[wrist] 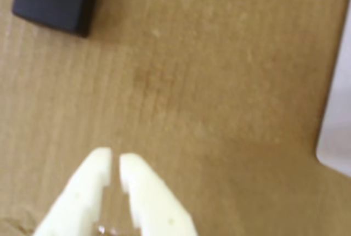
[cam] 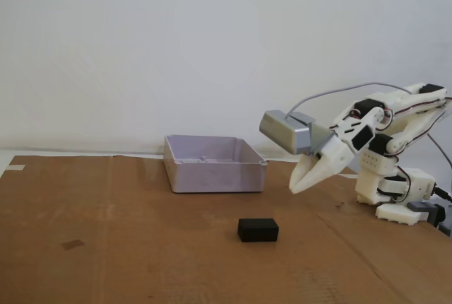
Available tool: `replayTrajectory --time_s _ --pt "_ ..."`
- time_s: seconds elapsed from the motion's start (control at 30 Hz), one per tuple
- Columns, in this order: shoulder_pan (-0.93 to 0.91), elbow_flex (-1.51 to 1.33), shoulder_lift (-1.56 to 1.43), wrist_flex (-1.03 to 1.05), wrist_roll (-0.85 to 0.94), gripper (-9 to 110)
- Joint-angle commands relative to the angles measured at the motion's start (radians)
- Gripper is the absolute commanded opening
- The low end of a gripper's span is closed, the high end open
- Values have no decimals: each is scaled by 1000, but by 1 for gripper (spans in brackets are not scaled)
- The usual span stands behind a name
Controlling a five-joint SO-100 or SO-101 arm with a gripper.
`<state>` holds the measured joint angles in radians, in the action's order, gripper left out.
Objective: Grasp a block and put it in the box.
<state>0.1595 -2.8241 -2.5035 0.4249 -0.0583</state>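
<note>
- Pincer (wrist: 115, 162): its two white fingers (wrist: 82, 192) stand almost together in the wrist view, only a thin slit between the tips, and nothing is held between them.
- In the fixed view the pincer (cam: 295, 188) hangs in the air above the cardboard sheet (cam: 127, 261), its tips pointing down and to the left, clear of the surface.
- Block (cam: 258, 230): it lies flat on the cardboard, below the tips and a little to their left in the fixed view, apart from them. In the wrist view the block (wrist: 55, 0) sits at the upper left corner, well ahead of the fingertips and cut by the frame edge.
- Box (cam: 214, 165): it stands on the cardboard to the left of the pincer in the fixed view, farther back than the block and apart from it.
- At the right edge of the blurred wrist view a pale shape (wrist: 337, 131) shows, probably a corner of the box.
- A grey camera housing (cam: 286, 131) rides on top of the wrist, above the fingers.
</note>
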Motion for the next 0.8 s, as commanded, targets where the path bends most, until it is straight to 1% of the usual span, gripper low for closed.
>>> replayTrajectory --time_s 0.0,0.37,0.77 --pt "20 143 64 -143 -8 0" --pt "21 344 261 -155 0 0" --pt "80 492 440 -156 -8 0"
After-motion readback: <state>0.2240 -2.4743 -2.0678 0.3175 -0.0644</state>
